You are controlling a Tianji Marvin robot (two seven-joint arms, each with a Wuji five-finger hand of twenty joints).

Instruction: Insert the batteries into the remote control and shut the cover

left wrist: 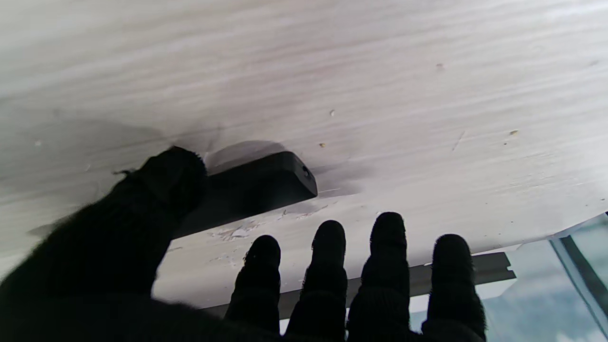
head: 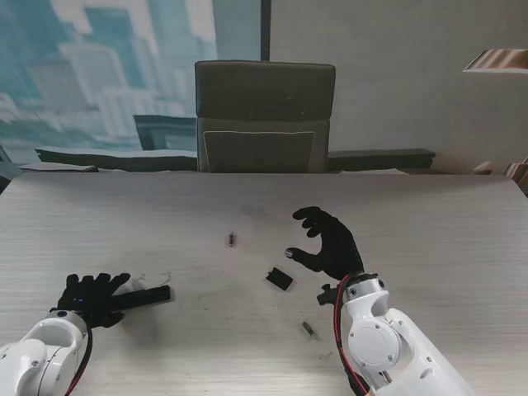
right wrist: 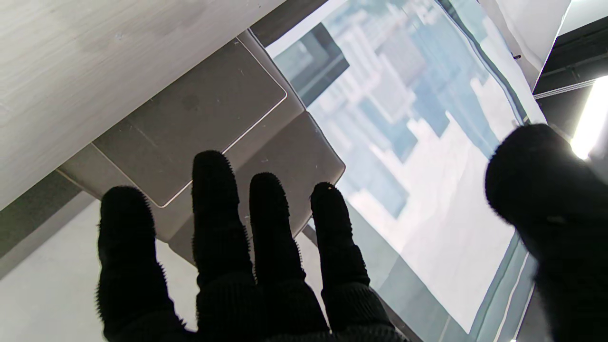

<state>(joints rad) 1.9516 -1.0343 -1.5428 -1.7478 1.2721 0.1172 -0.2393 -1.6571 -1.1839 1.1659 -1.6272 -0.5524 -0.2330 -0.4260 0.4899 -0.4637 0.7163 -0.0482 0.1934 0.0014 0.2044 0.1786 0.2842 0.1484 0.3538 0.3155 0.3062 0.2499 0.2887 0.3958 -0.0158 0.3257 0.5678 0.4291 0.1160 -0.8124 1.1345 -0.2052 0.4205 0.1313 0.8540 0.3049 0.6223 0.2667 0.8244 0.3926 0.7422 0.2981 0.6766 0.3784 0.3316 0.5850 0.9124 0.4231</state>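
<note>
The pale wood-grain counter [head: 429,239] fills the stand's view, and a dark chair [head: 264,115] stands behind its far edge at twelve o'clock. The right hand [head: 328,243] hovers just right of the counter's centre, gloved in black, its fingers spread and curled with nothing in them; the right wrist view shows those fingers [right wrist: 216,209] apart against the chair and window. The left hand [head: 91,297] lies at about eight o'clock, low on the counter, fingers splayed and unclenched. The remote control [head: 142,295], a slim black bar, lies flat on the counter, reaching toward three o'clock from that hand; in the left wrist view the thumb [left wrist: 166,190] rests against or over its side, though it cannot be told whether it presses. A small black cover [head: 280,279] lies near the centre, just left of the right hand. One battery [head: 232,239] lies at eleven o'clock of the cover, well apart. A second battery [head: 308,330] lies at five o'clock of it, near the right wrist.
</note>
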